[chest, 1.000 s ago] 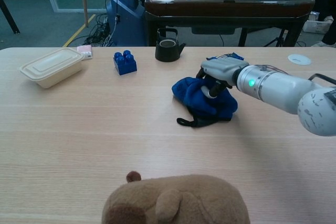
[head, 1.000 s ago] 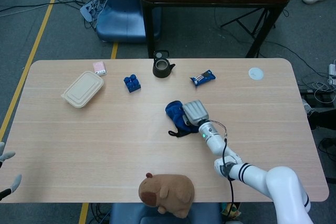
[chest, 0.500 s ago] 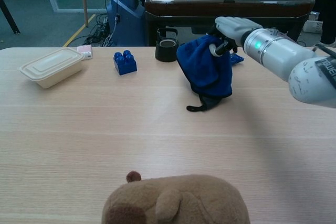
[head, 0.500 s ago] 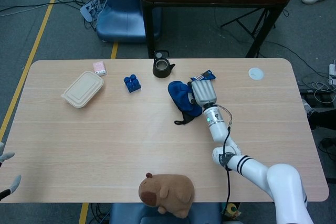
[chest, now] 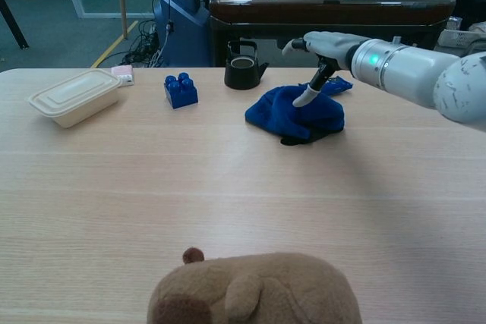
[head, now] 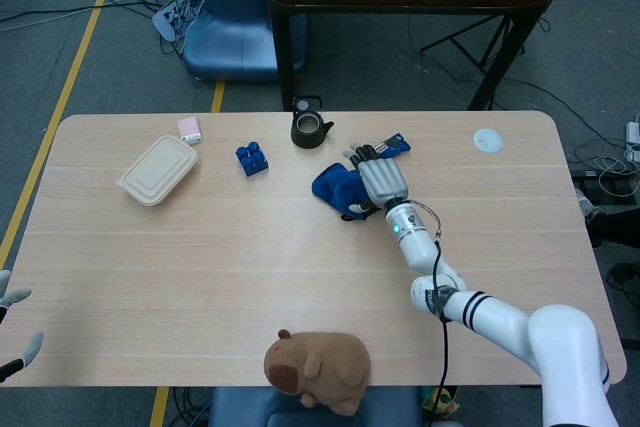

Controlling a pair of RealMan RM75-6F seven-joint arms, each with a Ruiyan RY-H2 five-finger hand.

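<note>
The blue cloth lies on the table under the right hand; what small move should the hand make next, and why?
Probably lift the right hand straight up. The blue cloth lies slumped on the table and the fingers are spread above it, one fingertip seemingly touching, so nothing appears held.

Even, bright overhead light; soft shadows, sharp focus.
</note>
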